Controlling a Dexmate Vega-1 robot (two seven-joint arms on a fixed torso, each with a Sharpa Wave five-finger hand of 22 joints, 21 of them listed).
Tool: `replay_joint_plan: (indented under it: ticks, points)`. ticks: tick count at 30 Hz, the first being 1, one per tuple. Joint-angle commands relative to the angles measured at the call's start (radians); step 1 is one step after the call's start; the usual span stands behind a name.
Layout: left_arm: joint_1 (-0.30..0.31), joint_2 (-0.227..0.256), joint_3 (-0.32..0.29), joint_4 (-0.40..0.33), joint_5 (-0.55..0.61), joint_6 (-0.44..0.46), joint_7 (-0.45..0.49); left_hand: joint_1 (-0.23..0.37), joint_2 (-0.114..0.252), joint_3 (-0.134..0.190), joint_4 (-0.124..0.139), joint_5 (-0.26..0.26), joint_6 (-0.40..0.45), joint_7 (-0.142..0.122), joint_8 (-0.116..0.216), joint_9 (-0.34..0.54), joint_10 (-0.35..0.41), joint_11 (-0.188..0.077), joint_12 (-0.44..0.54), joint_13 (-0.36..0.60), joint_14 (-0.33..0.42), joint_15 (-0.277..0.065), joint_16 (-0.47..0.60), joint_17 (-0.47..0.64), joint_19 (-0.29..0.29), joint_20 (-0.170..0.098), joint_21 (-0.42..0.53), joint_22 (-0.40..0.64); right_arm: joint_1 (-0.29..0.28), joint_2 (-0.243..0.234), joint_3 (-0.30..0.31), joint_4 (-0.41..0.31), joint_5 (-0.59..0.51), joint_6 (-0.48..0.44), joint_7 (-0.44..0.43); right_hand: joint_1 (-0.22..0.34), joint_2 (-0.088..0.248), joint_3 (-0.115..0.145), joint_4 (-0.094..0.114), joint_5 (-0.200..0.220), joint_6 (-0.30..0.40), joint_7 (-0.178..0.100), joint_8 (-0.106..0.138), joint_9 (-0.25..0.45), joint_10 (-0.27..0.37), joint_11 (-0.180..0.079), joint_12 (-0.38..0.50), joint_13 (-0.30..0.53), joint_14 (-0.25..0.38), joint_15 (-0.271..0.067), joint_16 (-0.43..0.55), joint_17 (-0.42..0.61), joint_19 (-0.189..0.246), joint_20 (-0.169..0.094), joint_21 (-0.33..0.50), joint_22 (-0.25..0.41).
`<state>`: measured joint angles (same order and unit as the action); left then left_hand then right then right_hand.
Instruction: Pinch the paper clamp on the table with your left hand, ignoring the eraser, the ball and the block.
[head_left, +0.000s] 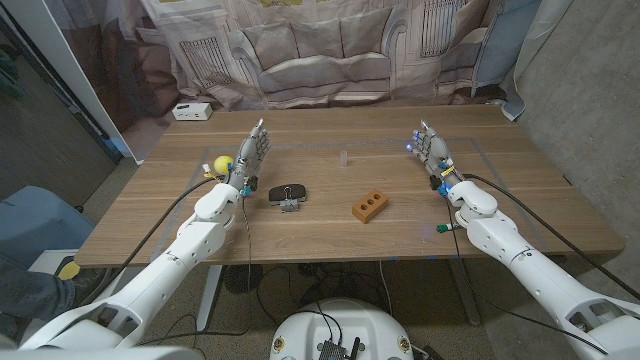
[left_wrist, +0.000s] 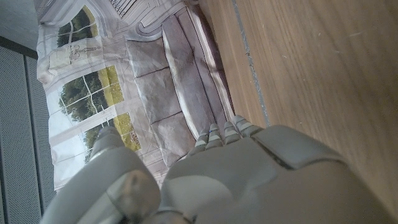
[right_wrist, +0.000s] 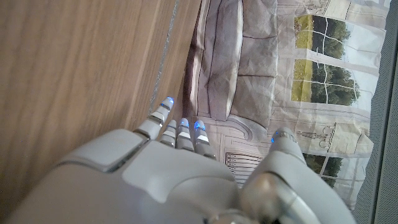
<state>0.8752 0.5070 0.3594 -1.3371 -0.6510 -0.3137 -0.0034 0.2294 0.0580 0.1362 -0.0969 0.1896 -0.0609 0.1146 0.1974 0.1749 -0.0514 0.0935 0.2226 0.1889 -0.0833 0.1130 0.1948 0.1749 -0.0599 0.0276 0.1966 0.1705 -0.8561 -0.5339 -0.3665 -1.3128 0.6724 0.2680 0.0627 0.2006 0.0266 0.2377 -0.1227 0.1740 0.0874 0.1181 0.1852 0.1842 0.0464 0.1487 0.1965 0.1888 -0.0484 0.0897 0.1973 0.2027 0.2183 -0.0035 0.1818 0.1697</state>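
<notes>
Head view shows the left hand (head_left: 250, 158) raised over the left part of the counter (head_left: 330, 215), its fingers (head_left: 259, 138) straight, spread a little and holding nothing. Just beside that hand, on its outer side, a yellow ball (head_left: 219, 165) sits on the wood. The paper clamp (head_left: 288, 194) — black with silvery handles — lies on the counter near the left wrist, toward the middle, apart from the hand and untouched. Further toward the robot's right, an orange block (head_left: 370, 207) with holes in its top rests on the wood, well apart from the clamp. A small clear object (head_left: 343, 157) stands farther back near the middle; it is too small to tell what it is.

The right hand (head_left: 430, 150) is up over the right part of the counter, fingers (head_left: 418, 137) extended, slightly apart and empty, with blue lights at the tips. From the right wrist view the palm of this hand (right_wrist: 143, 180) shows with the same blue-lit fingers (right_wrist: 166, 104) reaching along the wood (right_wrist: 81, 68). From the left wrist view the palm of the left hand (left_wrist: 249, 180) lies beside bare wood (left_wrist: 311, 68).

At the far left corner of the counter sits a small white box (head_left: 190, 111), and behind the counter hangs a printed cloth (head_left: 330, 45) with a sofa and windows on it
</notes>
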Motion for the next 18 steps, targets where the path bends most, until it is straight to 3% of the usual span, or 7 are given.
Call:
replay_joint_plan:
  ticks: [1, 13, 18]
  points:
    - [0.058, 0.038, -0.017, -0.081, 0.043, -0.022, 0.053, 0.022, -0.003, 0.009, -0.008, 0.003, 0.014, 0.013, 0.006, 0.003, 0.017, 0.006, 0.009, 0.004, 0.021, 0.001, 0.008, 0.003, 0.009, 0.012, 0.009, 0.005, -0.028, -0.022, 0.008, -0.031, 0.015, -0.007, 0.019, 0.008, -0.001, 0.007, 0.0, 0.006, 0.0, 0.007, 0.005, 0.004, 0.0, 0.006, 0.003, 0.006, 0.0, 0.007, 0.005, 0.002, 0.006, 0.002, 0.005, 0.002]
    - [0.092, 0.063, -0.043, -0.108, 0.074, -0.068, 0.078, 0.056, -0.007, 0.018, -0.031, 0.0, 0.061, 0.012, 0.016, 0.004, 0.059, 0.005, 0.019, 0.005, 0.061, -0.002, 0.011, 0.003, 0.029, 0.019, 0.009, 0.005, -0.061, -0.022, 0.016, -0.071, 0.013, 0.006, -0.014, 0.008, -0.002, 0.006, 0.0, 0.005, 0.005, 0.006, 0.007, 0.004, 0.002, 0.005, 0.004, 0.005, 0.001, 0.008, 0.005, 0.002, 0.004, 0.004, 0.006, 0.002]
    - [0.08, 0.061, -0.046, -0.073, 0.079, -0.1, 0.058, 0.093, 0.024, 0.044, -0.043, 0.002, 0.084, 0.01, 0.018, 0.004, 0.078, 0.002, 0.021, 0.005, 0.081, -0.007, 0.011, 0.003, 0.037, 0.027, 0.008, 0.005, -0.066, -0.02, 0.015, -0.079, -0.011, 0.038, -0.024, 0.008, -0.001, 0.005, 0.0, 0.005, 0.009, 0.004, 0.009, 0.004, 0.004, 0.005, 0.005, 0.005, 0.003, 0.008, 0.006, 0.002, 0.004, 0.005, 0.006, 0.002]
